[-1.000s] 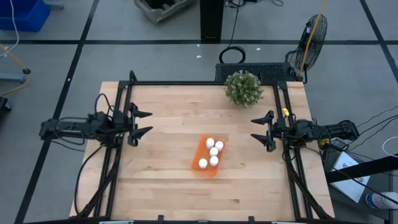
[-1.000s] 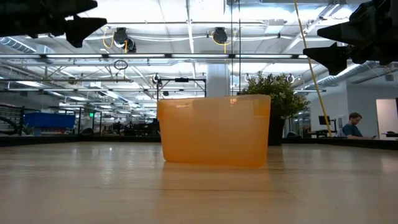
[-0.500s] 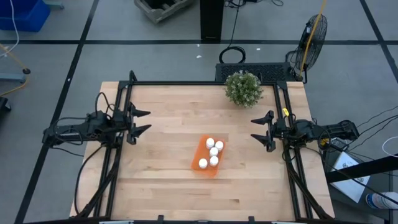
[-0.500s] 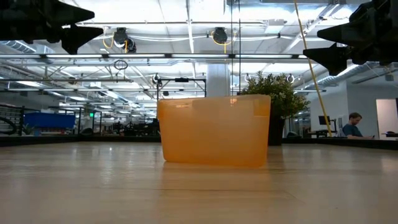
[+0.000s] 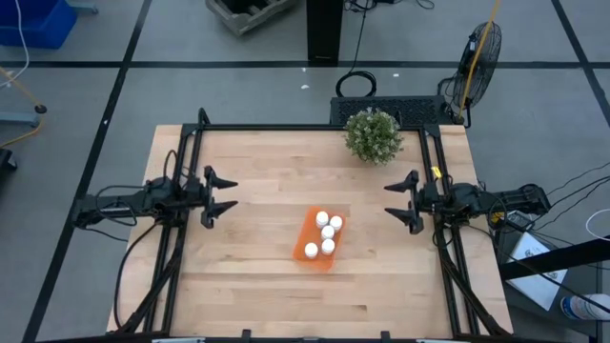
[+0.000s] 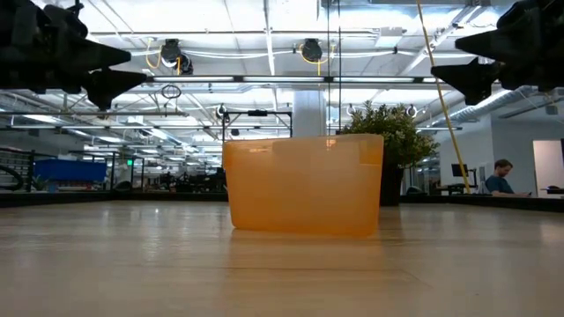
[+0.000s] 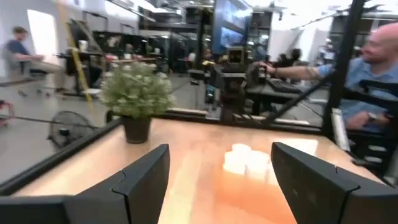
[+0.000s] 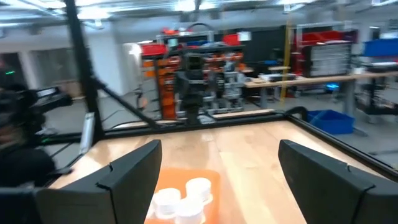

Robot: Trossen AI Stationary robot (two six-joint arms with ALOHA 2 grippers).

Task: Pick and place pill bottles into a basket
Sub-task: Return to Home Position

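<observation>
The orange basket (image 5: 303,250) rests on its flat bottom on the table, just right of the middle. Several white pill bottles (image 5: 327,232) stand inside it. The basket also shows in the low view (image 6: 305,185), and with the bottles in the left wrist view (image 7: 249,163) and the right wrist view (image 8: 181,198). My left gripper (image 5: 231,192) is open and empty above the table's left side. My right gripper (image 5: 392,198) is open and empty above the right side. Both point level across the table, toward each other.
A green bushy plant (image 5: 373,135) in a pot stands at the table's far edge, right of the middle. Black frame rails (image 5: 187,162) run along the left, right and far edges. A person (image 7: 379,62) sits beyond the table's right side.
My left gripper has come down somewhat. It stays open and empty. The basket and the bottles have not moved.
</observation>
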